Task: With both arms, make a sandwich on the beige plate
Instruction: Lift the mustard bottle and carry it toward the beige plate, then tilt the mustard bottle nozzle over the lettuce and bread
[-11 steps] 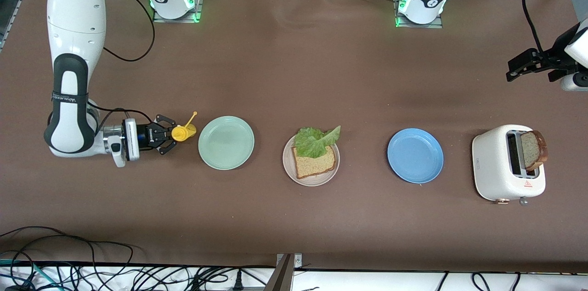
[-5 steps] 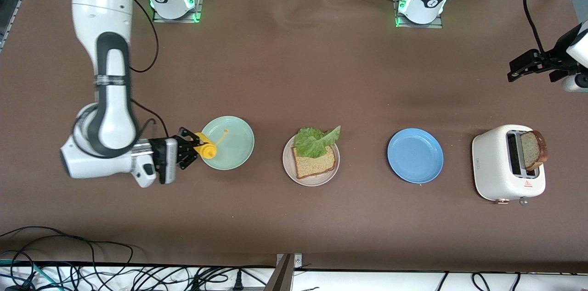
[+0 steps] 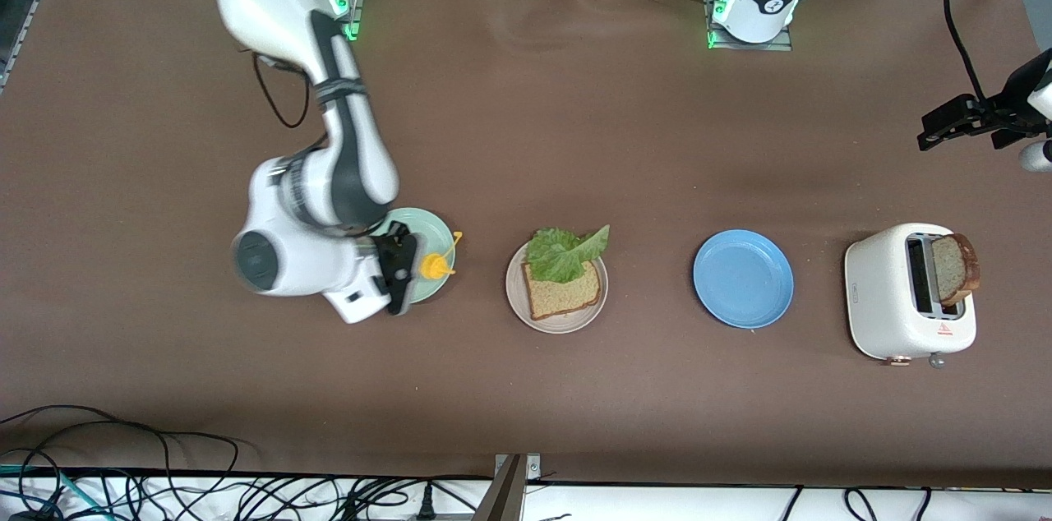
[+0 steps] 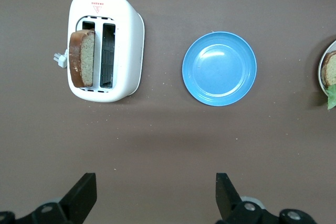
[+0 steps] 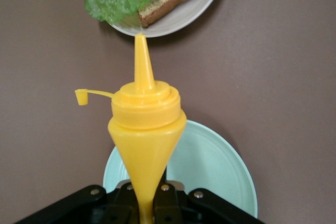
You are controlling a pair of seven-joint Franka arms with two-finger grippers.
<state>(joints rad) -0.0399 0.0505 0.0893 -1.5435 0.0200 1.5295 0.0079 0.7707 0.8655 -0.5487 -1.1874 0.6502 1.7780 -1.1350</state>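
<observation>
1. The beige plate (image 3: 556, 322) sits in the middle of the row of plates. It is round and smooth, with a small raised rim.
2. On it lies one square bread slice (image 3: 563, 289), tan and grainy with a dark crust. A curly green lettuce leaf (image 3: 564, 252) lies on top and hangs over the rim toward my bases.
3. My right gripper (image 3: 408, 265) is squeezed shut around a yellow sauce bottle (image 5: 145, 129). I hold it over the mint-green plate (image 5: 210, 166), beside the beige plate.
4. The bottle is shiny plastic, pinched in by my fingers, with a thin pointy tip. Its little cap (image 5: 80, 96) hangs off on a strap, so the tip is open. The tip points at the sandwich, so I think sauce comes next.
5. The blue plate (image 3: 743, 278) is smooth, glossy and bare.
6. The second bread slice (image 3: 953, 268) stands up out of the white toaster (image 3: 892, 315) at my left arm's end of the table. It sticks out high, so it looks easy to pinch.
7. My left gripper (image 3: 957, 120) waits in the air near the toaster. Its fingers (image 4: 81, 196) are spread wide and hold nothing.
</observation>
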